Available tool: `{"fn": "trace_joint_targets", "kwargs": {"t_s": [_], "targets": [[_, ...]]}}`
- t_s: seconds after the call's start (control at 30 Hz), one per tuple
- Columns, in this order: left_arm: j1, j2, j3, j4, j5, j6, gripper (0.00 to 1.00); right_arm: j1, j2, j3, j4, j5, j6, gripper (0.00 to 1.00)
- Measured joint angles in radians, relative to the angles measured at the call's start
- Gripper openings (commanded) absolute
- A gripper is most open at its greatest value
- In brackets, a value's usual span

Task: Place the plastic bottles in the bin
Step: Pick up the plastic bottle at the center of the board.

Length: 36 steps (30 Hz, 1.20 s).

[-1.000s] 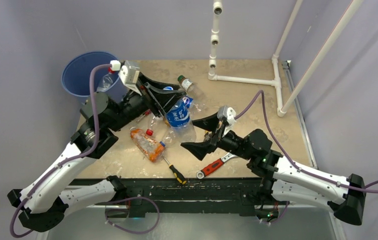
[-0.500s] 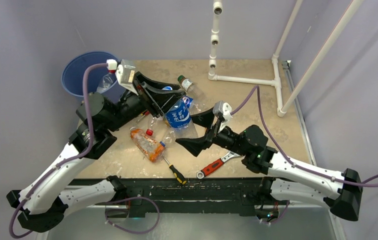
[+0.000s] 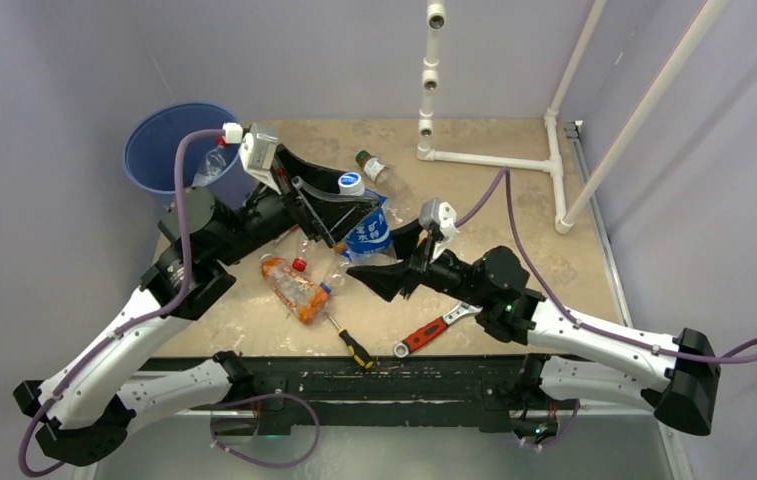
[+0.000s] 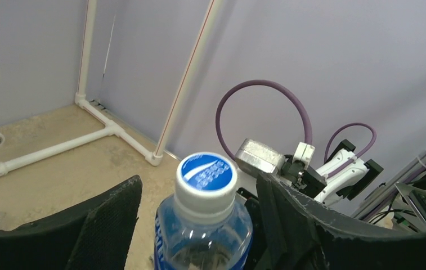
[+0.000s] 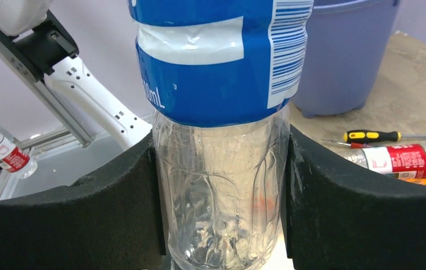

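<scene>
Fingers (image 5: 115, 214) of my right gripper (image 5: 222, 197) clamp the blue-label bottle (image 5: 216, 73) low on its clear body; left gripper (image 4: 199, 188) spread either side of its cap (image 4: 206, 169), not touching. Bottle mid-table, bin (image 3: 159, 150) far left.

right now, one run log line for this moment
right gripper: shut on blue-label bottle, lower body | left gripper: open around its cap | bin: far left, bottle not in it
</scene>
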Motion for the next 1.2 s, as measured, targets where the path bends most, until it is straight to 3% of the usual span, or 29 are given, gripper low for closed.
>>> {"fn": "trace_joint_targets", "kwargs": {"t_s": [0.07, 0.17, 0.27, 0.73, 0.93, 1.2], "targets": [[0.000, -0.012, 0.001, -0.020, -0.001, 0.003, 0.73, -0.001, -0.018, 0.000, -0.005, 0.013, -0.007, 0.43], [0.000, -0.031, 0.011, -0.052, -0.001, 0.007, 0.61, -0.001, -0.052, 0.000, -0.012, 0.024, -0.019, 0.41], [0.000, -0.047, 0.028, -0.059, 0.004, 0.011, 0.55, -0.001, -0.076, 0.000, -0.026, 0.035, -0.030, 0.39], [0.000, 0.013, 0.096, -0.069, 0.047, 0.013, 0.63, -0.001, -0.081, -0.001, -0.041, 0.043, -0.041, 0.38], [0.000, 0.042, 0.109, -0.100, 0.057, 0.023, 0.38, -0.001, -0.081, -0.002, -0.052, 0.043, -0.041, 0.38], [0.000, 0.040, 0.111, -0.100, 0.071, 0.032, 0.48, -0.002, -0.077, -0.008, -0.056, 0.043, -0.042, 0.38]]}}
